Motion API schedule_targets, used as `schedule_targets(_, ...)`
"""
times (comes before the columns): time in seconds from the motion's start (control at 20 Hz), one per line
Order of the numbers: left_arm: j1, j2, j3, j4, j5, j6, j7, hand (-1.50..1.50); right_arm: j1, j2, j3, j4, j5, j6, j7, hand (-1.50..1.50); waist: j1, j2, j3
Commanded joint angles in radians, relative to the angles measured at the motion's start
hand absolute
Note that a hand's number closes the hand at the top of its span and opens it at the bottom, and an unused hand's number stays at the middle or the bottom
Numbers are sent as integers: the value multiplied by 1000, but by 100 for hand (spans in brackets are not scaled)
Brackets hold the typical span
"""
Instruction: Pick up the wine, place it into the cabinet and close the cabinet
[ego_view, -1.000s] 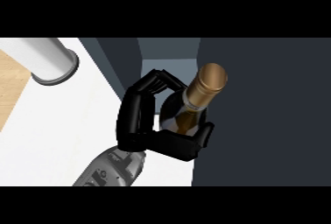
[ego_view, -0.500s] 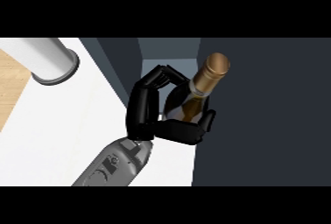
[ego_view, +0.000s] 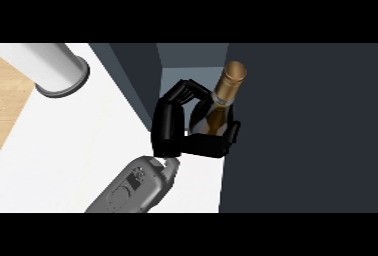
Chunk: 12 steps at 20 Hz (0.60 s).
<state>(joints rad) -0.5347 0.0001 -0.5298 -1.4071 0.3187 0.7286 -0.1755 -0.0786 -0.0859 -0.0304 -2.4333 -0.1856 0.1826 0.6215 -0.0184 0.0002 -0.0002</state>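
One head view looks steeply down, close over the counter (ego_view: 81, 150) beside the cabinet (ego_view: 295, 125).

Left hand (ego_view: 198, 146) curled, fingers (ego_view: 171, 112) arched (thumb (ego_view: 233, 134) opposite), forearm (ego_view: 133, 187) below

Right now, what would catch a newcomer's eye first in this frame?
The gold-topped wine bottle at centre, with the black hand curled round its body, right beside the dark cabinet that fills the right side. Next, the white cylinder standing on the pale counter at upper left.
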Motion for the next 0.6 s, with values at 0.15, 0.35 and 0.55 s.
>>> schedule_targets(0.15,-32,0,-7,99,-58,13,-7,150,-13,4,15,-101,-36,-28,56,-150,10,-1,0)
schedule_targets(0.35,-22,0,-6,192,-47,7,-114,150,24,34,58,-114,-1,-31,25,-150,4,0,0)
schedule_targets(0.55,25,19,51,189,-47,-53,-163,150,-33,-17,-33,-158,-108,-47,125,-150,9,-2,0)
